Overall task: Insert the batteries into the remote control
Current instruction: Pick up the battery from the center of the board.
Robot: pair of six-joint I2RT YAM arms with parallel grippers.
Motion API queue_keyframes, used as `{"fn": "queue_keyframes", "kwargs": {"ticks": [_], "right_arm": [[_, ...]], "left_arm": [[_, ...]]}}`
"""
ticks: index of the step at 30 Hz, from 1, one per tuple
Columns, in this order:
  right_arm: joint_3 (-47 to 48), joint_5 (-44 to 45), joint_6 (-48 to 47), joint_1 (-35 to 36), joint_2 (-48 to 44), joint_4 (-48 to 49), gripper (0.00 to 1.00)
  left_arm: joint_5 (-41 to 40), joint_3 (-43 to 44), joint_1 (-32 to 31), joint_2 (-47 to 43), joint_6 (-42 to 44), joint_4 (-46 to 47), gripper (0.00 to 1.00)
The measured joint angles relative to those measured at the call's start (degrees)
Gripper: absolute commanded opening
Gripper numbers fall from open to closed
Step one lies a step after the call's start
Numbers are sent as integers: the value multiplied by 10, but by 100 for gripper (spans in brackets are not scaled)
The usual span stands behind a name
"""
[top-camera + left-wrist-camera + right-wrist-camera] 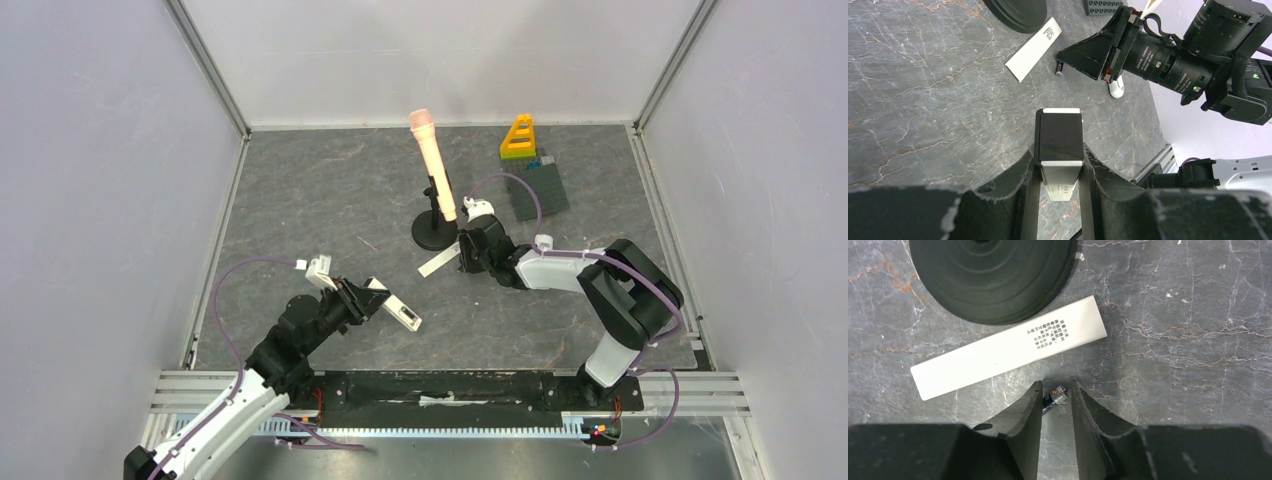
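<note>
Grey marbled worktop (300,200), pale walls all round. Left hand (1058,157) clamped on remote control (1060,135), at 8 o'clock from right hand (1056,386) in top view. Black stand base (993,275) at 11 o'clock of right hand; white strip (1008,352) just beyond its fingertips. Dark battery (1054,396) flat on worktop between right fingers, which stand narrowly apart; pinched or not, cannot tell. Long axis 8-to-2 o'clock, metal cap toward 2. Judgement: battery skewed in gap. Grip mid-body, stay clear of strip edge.
</note>
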Motion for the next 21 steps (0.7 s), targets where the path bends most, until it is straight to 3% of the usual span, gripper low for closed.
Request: {"fn": "queue_keyframes", "kwargs": {"ticks": [4, 11, 17, 21], "right_arm": [[0, 3, -14, 5, -7, -17, 46], [18, 22, -9, 12, -12, -74, 53], [52, 60, 18, 36, 2, -139, 47], [64, 78, 46, 45, 10, -156, 32]], "left_arm": [[0, 0, 0, -4, 0, 0, 2], [0, -2, 0, -4, 4, -1, 2], [-5, -2, 0, -4, 7, -1, 2], [-12, -5, 0, -4, 9, -1, 2]]}}
